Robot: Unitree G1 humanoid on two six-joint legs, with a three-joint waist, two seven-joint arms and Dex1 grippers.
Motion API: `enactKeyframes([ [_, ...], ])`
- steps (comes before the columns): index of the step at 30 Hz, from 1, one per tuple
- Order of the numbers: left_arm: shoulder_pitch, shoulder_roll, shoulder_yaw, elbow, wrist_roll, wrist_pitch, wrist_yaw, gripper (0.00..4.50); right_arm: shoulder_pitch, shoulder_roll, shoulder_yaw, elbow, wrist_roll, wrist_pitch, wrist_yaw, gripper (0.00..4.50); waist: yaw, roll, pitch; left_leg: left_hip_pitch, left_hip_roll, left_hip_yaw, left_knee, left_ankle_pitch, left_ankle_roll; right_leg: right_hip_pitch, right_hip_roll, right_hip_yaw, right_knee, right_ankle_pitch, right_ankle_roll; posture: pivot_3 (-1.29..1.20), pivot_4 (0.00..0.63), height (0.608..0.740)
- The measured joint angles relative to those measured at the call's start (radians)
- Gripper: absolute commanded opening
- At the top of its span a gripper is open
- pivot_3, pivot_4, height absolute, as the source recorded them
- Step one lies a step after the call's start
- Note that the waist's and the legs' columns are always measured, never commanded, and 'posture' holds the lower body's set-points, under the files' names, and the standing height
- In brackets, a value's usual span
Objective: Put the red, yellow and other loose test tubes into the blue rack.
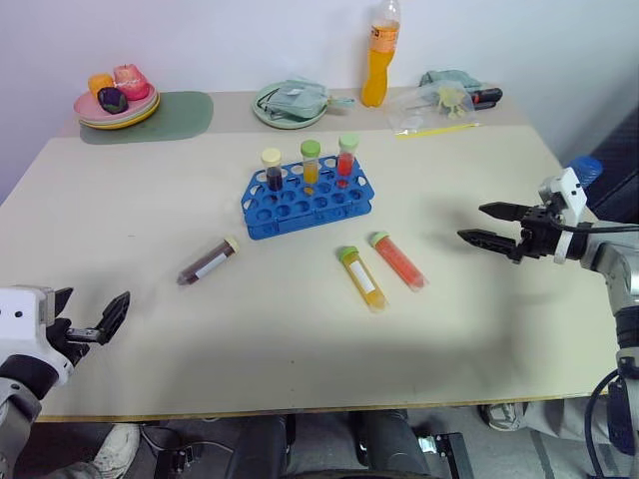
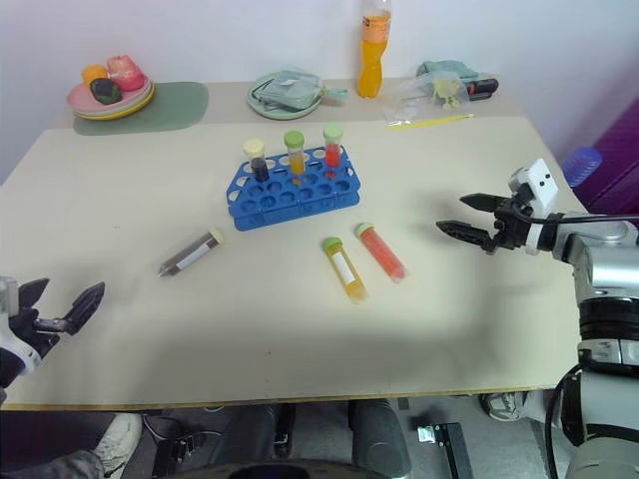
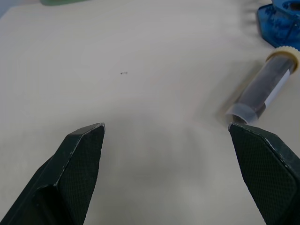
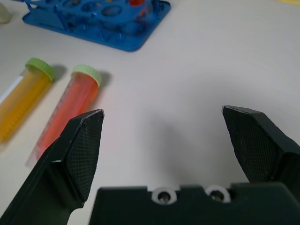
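Note:
The blue rack (image 1: 308,200) stands mid-table with three capped tubes upright in its back row. Three loose test tubes lie on the table in front of it. A dark one with a cream cap (image 1: 208,261) lies to the left. The yellow one (image 1: 361,277) and the red one (image 1: 397,259), both green-capped, lie side by side to the right. My right gripper (image 1: 472,223) is open above the table, right of the red tube (image 4: 65,112) and pointing toward it. My left gripper (image 1: 92,311) is open near the front left corner, with the dark tube (image 3: 262,86) ahead of it.
Along the back edge stand a tall orange drink bottle (image 1: 377,55), a green plate with a cloth pouch (image 1: 290,105), stacked plates of toy food (image 1: 117,100) on a green mat (image 1: 170,115), and a clear bag (image 1: 439,105). A blue-capped object (image 1: 584,168) sits off the right edge.

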Motion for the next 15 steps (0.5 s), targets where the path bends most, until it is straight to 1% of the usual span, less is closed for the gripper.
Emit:
enactKeyframes([
  [9, 0.019, -0.02, 0.009, -0.022, -0.001, -0.008, 0.006, 4.35, -0.053, 0.063, 0.023, 0.025, -0.016, -0.007, -0.025, 4.5, 0.003, 0.0, 0.0, 0.0, 0.0, 0.0, 0.0, 0.0, 0.0, 0.0, 0.0, 0.0, 0.0, 0.0, 0.001, 0.0, 0.15, 0.729],
  [15, -0.024, -0.014, -0.005, -0.029, -0.001, -0.011, 0.0, 4.35, -0.044, 0.076, 0.029, -0.044, -0.017, 0.025, -0.083, 4.5, 0.002, 0.0, 0.0, 0.0, 0.0, 0.0, 0.0, 0.0, 0.0, 0.0, 0.0, 0.0, 0.0, 0.0, 0.001, 0.0, 0.15, 0.729],
])
